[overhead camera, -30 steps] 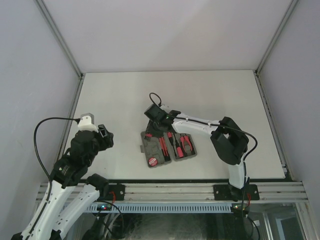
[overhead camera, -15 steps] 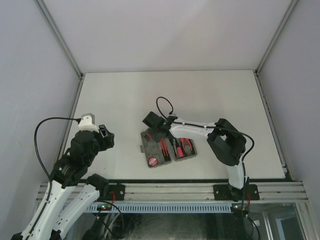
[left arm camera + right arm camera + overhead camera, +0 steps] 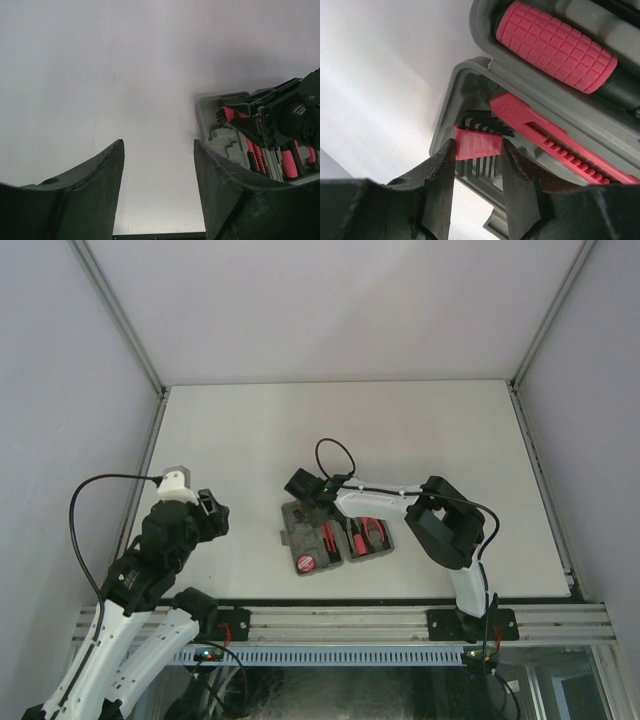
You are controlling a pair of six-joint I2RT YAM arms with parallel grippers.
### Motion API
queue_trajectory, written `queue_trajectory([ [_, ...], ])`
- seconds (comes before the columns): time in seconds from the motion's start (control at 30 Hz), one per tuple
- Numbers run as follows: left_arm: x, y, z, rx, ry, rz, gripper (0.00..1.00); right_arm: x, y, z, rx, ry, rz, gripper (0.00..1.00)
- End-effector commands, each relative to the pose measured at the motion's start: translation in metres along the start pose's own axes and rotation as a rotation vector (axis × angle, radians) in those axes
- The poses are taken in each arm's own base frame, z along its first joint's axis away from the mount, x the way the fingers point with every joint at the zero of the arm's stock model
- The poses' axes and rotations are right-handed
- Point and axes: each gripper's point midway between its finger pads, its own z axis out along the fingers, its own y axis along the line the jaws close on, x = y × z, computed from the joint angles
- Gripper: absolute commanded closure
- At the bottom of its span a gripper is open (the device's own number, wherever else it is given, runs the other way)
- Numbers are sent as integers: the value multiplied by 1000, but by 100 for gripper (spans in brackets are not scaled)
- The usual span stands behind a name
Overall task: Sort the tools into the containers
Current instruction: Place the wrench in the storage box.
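a: where is the comb-like piece (image 3: 478, 144)?
b: at the grey case (image 3: 449, 100) corner, pinched by its red block in your right gripper (image 3: 477, 155), jaws half closed. likely light, stiff, slick: grip the block, not the thin prongs. left gripper (image 3: 157, 150) stands open, empty.

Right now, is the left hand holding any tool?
No, the left hand stands open over the table, nothing between its jaws.

I count one grey case (image 3: 293, 530), lying open in two halves. In it I make out one red-gripped screwdriver (image 3: 555, 45), one slim red stick tool (image 3: 560, 150), one comb-like piece (image 3: 477, 143), one pair of pliers (image 3: 375, 532) and one round red-black piece (image 3: 305, 563).
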Motion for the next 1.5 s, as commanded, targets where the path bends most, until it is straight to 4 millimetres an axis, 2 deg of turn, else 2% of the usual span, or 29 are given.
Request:
queue_trajectory([
  [0.0,-12,-9,1,32,-32,-19,38,2,15,-2,-36,-13,33,62],
  [0.4,-10,-9,3,27,-22,-12,38,10,30,-3,-90,36,2,53],
  [0.6,-10,-9,3,27,-20,-10,38,5,39,-22,-168,17,-84,54],
  [0.73,-10,-10,4,27,-19,-10,38,2,52,-44,-282,33,-192,56],
  [0.87,-10,-10,4,26,-18,-9,38,-2,51,-60,-345,52,-347,58],
  [1.07,-9,-10,5,28,-12,-3,38,-13,44,-66,-393,43,-527,59],
  [1.17,-9,-10,6,26,-10,-2,38,-14,47,-61,-436,69,-678,60],
  [1.3,-8,-10,6,25,-8,1,38,-17,43,-56,-451,130,-777,60],
  [1.37,-9,-10,6,24,-9,2,38,-24,42,-63,-457,93,-838,60],
  [1.47,-8,-11,8,28,-2,3,38,-36,30,-71,-455,45,-939,59],
])
